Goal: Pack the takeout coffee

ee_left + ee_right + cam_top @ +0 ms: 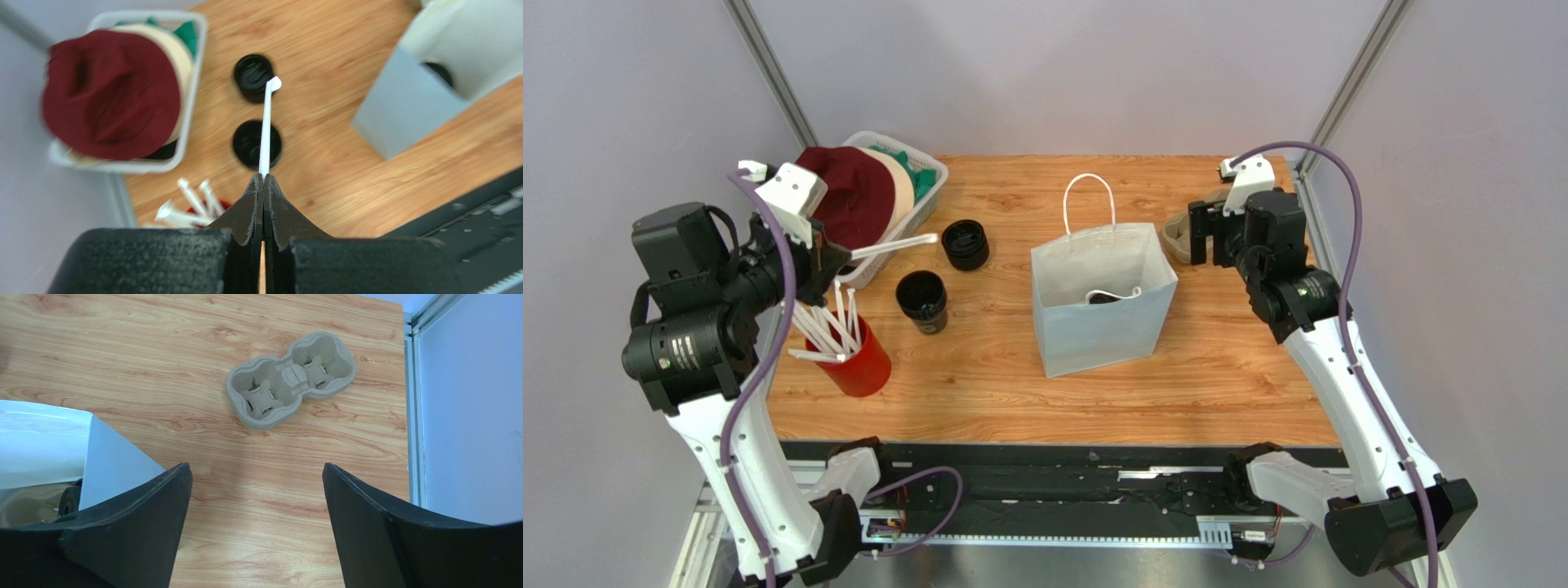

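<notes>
One wooden table [1234,368], pale walls [1075,61]; left tool [264,177] pinches straw [266,135], right tool [256,468] agape.

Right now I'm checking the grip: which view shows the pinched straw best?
Left wrist: the white straw runs full length out of the shut left claw. Top external shows it small and thin; right wrist shows none of it.

We get bright, even, diffuse light across the desk [1038,392], and only faint, short shadows lie beside the paper bag [1100,325]. The overhead view is sharp throughout. The left wrist view is smeared: the maroon cap [110,92] blurs, while the white straw [265,131] reads clearer. The right wrist view shows crisp wood grain.
</notes>
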